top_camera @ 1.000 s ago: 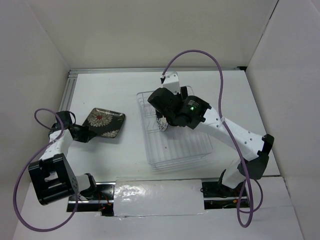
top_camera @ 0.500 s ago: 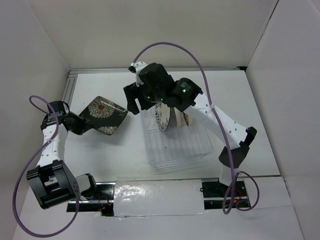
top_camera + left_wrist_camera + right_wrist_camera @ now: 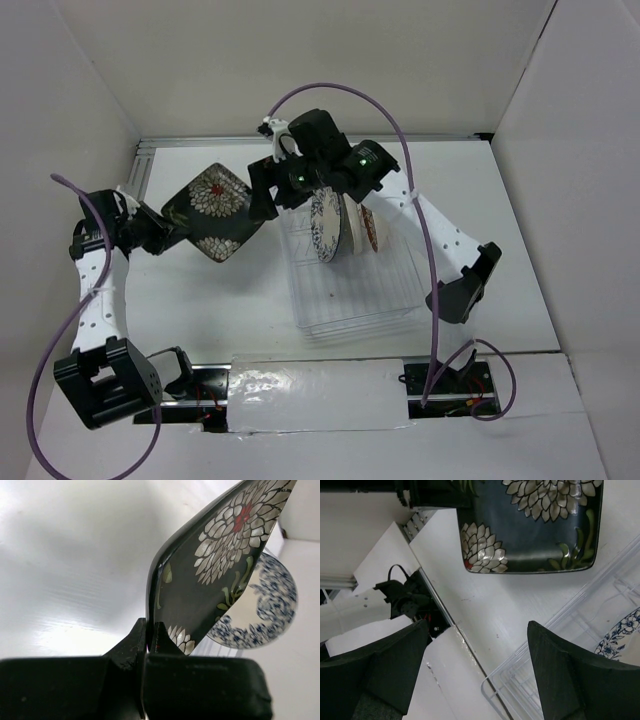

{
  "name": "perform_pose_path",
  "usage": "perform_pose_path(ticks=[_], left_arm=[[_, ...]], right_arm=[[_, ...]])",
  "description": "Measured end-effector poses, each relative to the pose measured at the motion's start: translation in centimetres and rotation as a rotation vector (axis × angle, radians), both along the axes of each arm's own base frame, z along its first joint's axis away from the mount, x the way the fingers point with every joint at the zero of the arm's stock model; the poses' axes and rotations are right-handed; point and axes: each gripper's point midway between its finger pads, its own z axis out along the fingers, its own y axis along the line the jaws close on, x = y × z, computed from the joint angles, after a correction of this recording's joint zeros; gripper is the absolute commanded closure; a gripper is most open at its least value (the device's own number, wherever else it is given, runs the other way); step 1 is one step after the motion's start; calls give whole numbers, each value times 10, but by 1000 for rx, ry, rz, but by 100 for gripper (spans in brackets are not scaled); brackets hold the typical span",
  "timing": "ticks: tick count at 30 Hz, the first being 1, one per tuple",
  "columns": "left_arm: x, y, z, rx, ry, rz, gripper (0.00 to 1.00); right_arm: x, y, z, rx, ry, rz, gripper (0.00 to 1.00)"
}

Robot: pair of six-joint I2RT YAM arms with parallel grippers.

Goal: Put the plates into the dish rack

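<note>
My left gripper [image 3: 165,232] is shut on one edge of the dark square floral plate [image 3: 212,210] and holds it tilted up above the table, left of the dish rack [image 3: 390,300]. In the left wrist view the fingers [image 3: 135,642] pinch the plate's rim [image 3: 210,570]. My right gripper [image 3: 260,200] is open and empty, hovering just right of that plate, which fills the top of the right wrist view [image 3: 535,525]. A blue-white floral plate [image 3: 325,228] stands upright in the rack, with a brown-rimmed plate [image 3: 368,228] behind it. I can see the cream plate.
White walls close in the table on the left, back and right. A metal rail [image 3: 140,175] runs along the left edge. The rack's corner [image 3: 492,690] and the blue-white plate [image 3: 622,635] show in the right wrist view. Taped base plate [image 3: 320,395] at the front.
My left gripper has lifted the dark plate off the table and tipped it up. My right gripper has left the blue-white plate standing in the rack and swung left towards the dark plate.
</note>
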Motion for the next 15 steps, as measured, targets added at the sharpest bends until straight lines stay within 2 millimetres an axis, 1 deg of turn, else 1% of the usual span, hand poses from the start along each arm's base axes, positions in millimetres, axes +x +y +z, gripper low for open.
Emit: perform_pose_path(ticks=[4,7,9,12,15], left_arm=[[3,-7,28,9,-91,-63,100],[2,-11,43,15,-142,-94,100],[1,-14,49,19,-167,-116,100],[-2,-20,56,3,-189,-146,100],[-3,-24,63,-4,-215,-181,100]], right_arm=[[17,-5,4,28,4,-50,11],[37,-14,4,40,10,-102,9],[49,-17,3,45,14,-129,9],[66,-19,-2,49,20,-159,5],[72,-18,-10,45,37,-158,4]])
